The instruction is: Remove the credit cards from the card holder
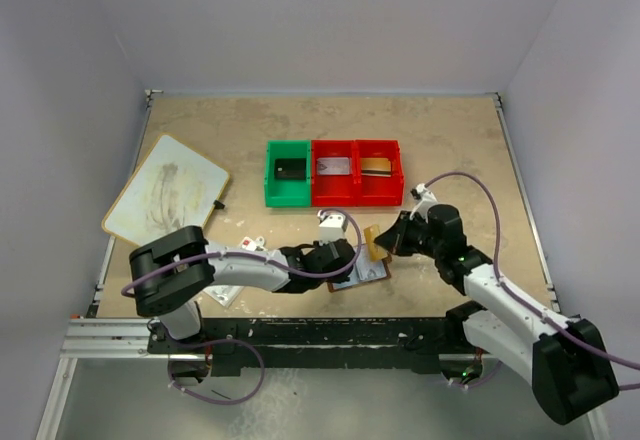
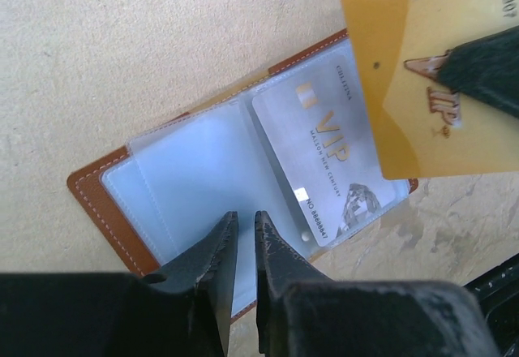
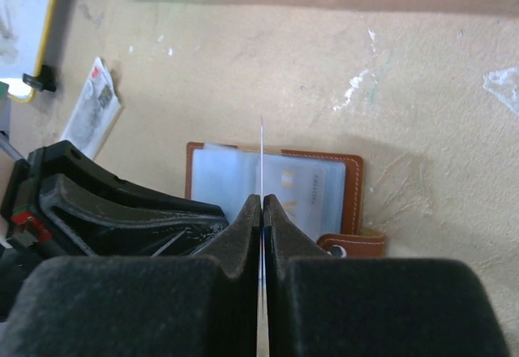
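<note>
The brown leather card holder (image 1: 362, 275) (image 2: 97, 195) (image 3: 349, 187) lies open and flat on the table, clear pockets facing up. Its right pocket holds a silver VIP card (image 2: 324, 162) (image 3: 296, 187). My right gripper (image 1: 388, 240) (image 3: 262, 201) is shut on a gold card (image 1: 373, 241) (image 2: 422, 89) and holds it in the air over the holder's right half. That card shows edge-on in the right wrist view (image 3: 262, 154). My left gripper (image 1: 350, 257) (image 2: 242, 219) hovers at the empty left pocket, jaws a narrow gap apart with nothing between them.
At the back stand a green bin (image 1: 290, 175) and two red bins (image 1: 335, 172) (image 1: 378, 170), each with a card inside. A whiteboard (image 1: 165, 192) lies at the left. A small printed paper (image 1: 250, 244) (image 3: 93, 101) lies left of the holder.
</note>
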